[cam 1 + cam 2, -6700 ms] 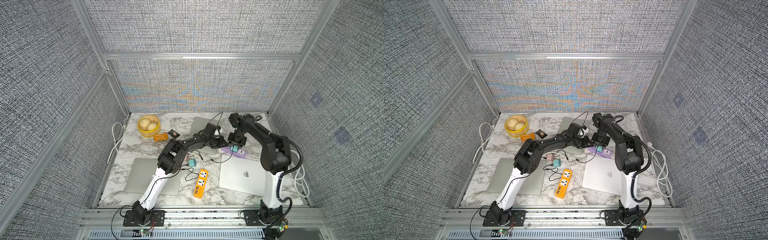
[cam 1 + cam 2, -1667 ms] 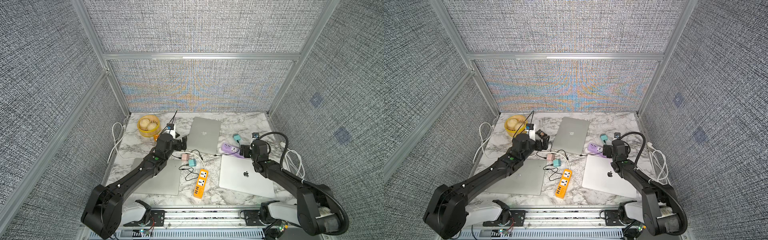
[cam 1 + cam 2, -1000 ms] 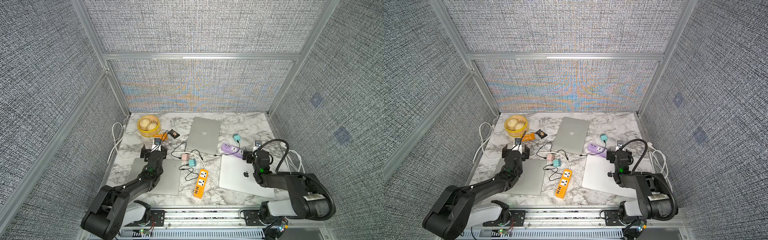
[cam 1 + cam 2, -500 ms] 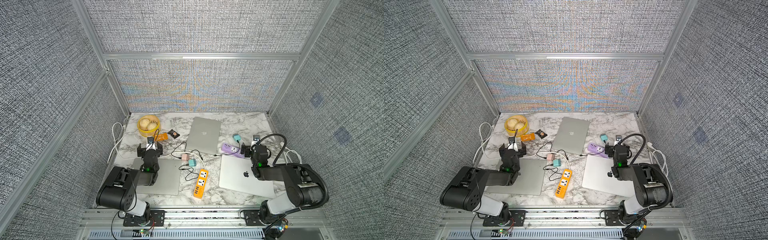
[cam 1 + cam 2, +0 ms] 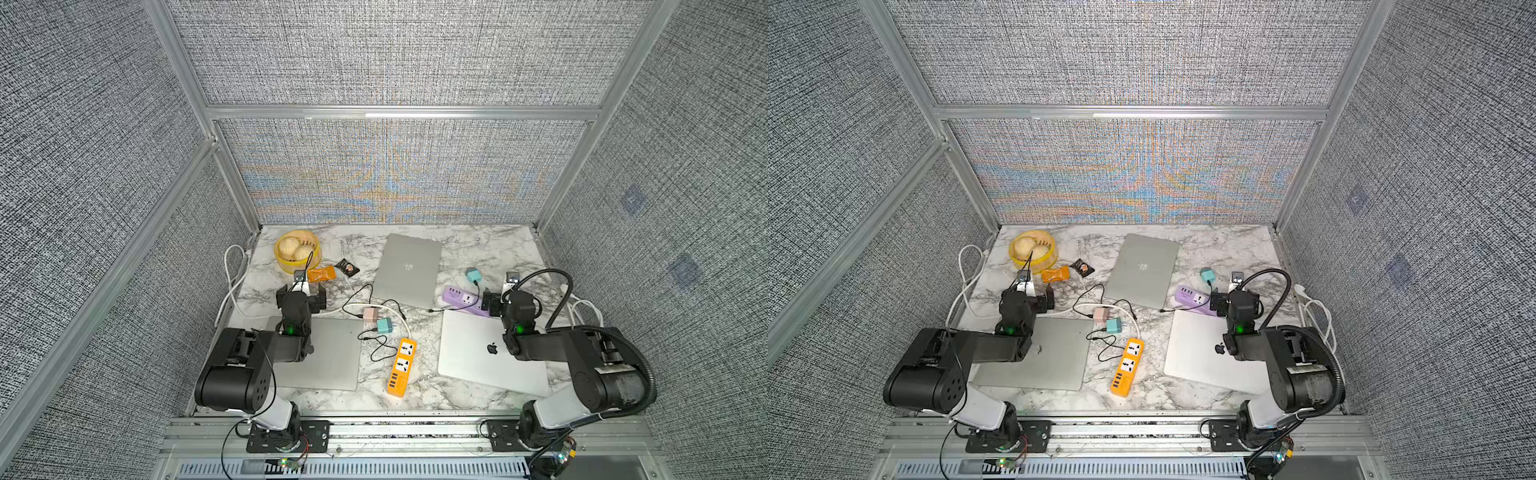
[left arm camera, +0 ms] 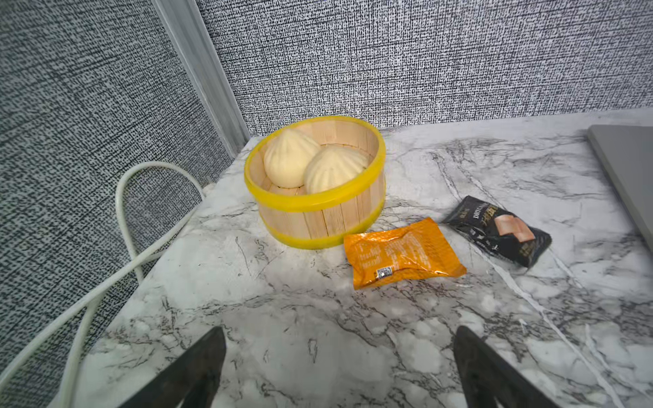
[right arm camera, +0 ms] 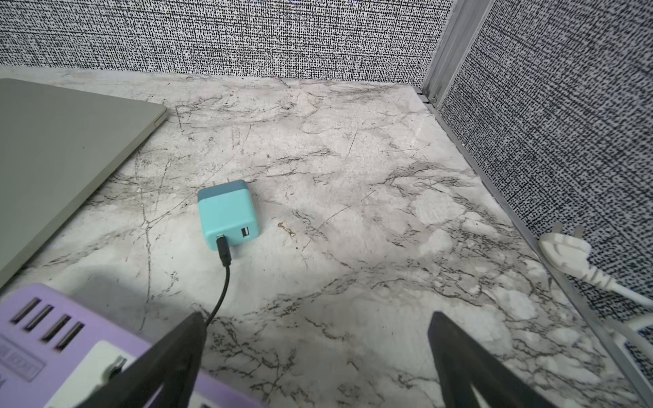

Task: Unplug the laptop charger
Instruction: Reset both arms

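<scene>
The tabletop (image 5: 490, 249) bears three laptops (image 5: 407, 266) (image 5: 332, 353) (image 5: 469, 353), two power strips (image 5: 401, 361) (image 5: 459, 296), chargers (image 5: 473, 274) (image 5: 370, 313) (image 5: 384, 325). A basket (image 5: 296, 267), perhaps of buns, occupies its far-left corner.

Grey woven walls (image 5: 374, 62), marble tabletop (image 5: 490, 245).

We read an Apple logo on the right laptop (image 5: 492, 348) and a QR code on the orange packet (image 6: 403, 252). The black packet (image 6: 496, 229) print is too blurred to read.
</scene>
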Controlling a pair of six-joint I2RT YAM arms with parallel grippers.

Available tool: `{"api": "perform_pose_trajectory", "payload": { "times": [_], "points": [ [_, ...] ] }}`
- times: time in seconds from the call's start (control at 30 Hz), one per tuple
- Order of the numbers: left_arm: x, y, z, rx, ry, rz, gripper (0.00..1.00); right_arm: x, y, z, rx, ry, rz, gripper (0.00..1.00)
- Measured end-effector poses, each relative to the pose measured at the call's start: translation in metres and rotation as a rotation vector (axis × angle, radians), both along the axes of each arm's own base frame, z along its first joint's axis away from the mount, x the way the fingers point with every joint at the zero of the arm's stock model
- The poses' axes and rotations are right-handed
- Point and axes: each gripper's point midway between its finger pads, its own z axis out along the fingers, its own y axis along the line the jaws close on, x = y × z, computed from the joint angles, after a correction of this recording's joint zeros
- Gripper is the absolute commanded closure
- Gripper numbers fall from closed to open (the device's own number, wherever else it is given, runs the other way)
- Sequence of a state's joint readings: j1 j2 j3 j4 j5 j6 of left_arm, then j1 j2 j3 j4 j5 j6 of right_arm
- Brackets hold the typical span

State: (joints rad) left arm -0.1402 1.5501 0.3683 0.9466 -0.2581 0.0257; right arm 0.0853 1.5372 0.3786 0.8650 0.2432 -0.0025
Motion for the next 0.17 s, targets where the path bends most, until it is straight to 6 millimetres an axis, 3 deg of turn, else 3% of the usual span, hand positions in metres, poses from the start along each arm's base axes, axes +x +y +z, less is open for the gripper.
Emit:
{"api": "perform_pose_trajectory", "payload": {
  "times": [0.17],
  "points": [
    [0.0000, -0.0009, -0.0004, -0.002, 0.002, -0.006, 0.01, 0.0011, 0.0001, -0.0001, 0.001, 0.001, 0.000, 0.01]
  ]
}}
